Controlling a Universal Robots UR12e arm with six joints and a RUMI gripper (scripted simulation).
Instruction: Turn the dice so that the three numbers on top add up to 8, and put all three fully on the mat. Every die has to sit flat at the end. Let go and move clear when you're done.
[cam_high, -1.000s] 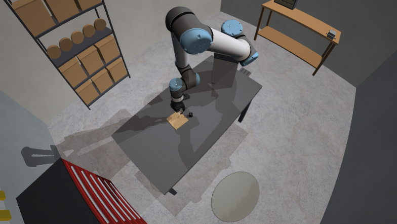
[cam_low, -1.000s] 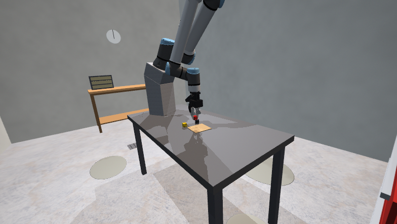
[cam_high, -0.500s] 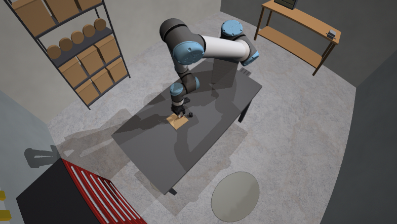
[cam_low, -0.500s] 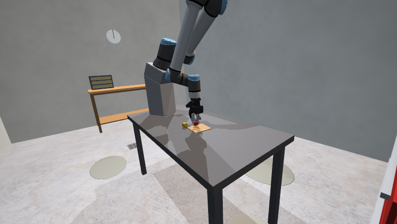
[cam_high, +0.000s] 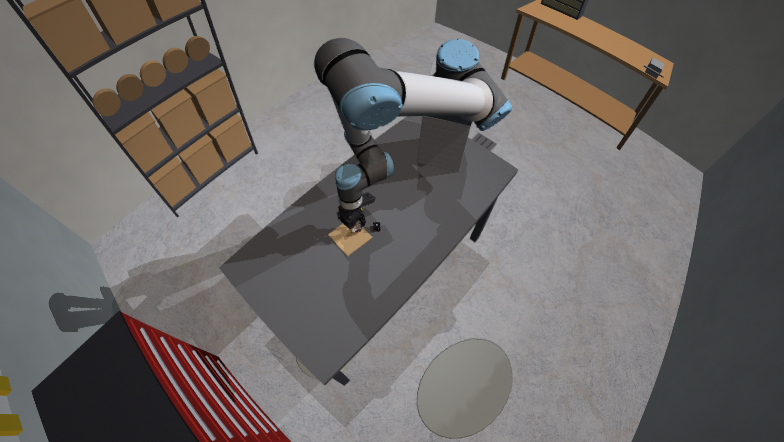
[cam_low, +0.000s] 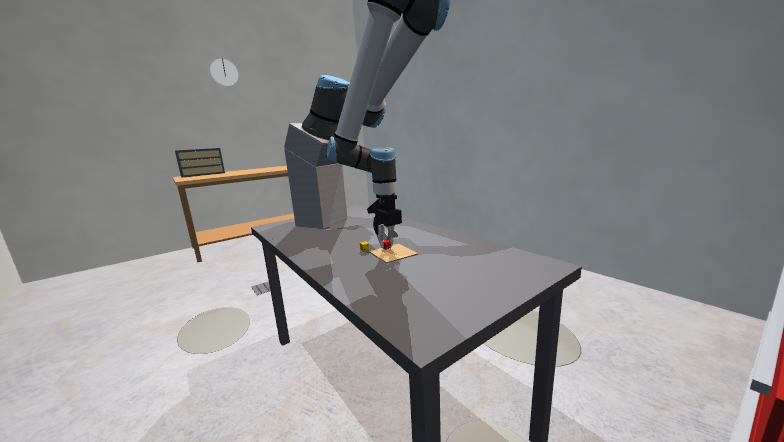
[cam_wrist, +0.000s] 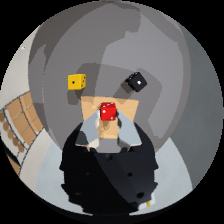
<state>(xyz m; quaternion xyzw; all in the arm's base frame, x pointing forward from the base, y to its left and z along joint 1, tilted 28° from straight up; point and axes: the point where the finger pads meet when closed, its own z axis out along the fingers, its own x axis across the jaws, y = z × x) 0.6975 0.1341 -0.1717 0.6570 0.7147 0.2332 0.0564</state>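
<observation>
My gripper (cam_high: 354, 227) (cam_low: 385, 240) (cam_wrist: 108, 109) is shut on the red die (cam_low: 387, 244) (cam_wrist: 107, 110) and holds it just over the far edge of the tan mat (cam_high: 347, 245) (cam_low: 404, 253) (cam_wrist: 128, 107). I cannot tell whether the die touches the mat. The yellow die (cam_low: 364, 246) (cam_wrist: 76, 80) lies flat on the table beyond the mat, off it. The black die (cam_high: 376, 225) (cam_wrist: 136, 80) also lies on the table beside the mat, off it, turned at an angle. In the exterior view the black die is hidden behind the gripper.
The dark table (cam_high: 307, 307) (cam_low: 466, 285) carries the mat near its middle. The robot's grey base (cam_low: 315, 181) stands at the table's far end. A shelf rack (cam_high: 142, 93), a wooden bench (cam_high: 592, 60) and a red tool cabinet (cam_high: 186, 378) stand away from the table.
</observation>
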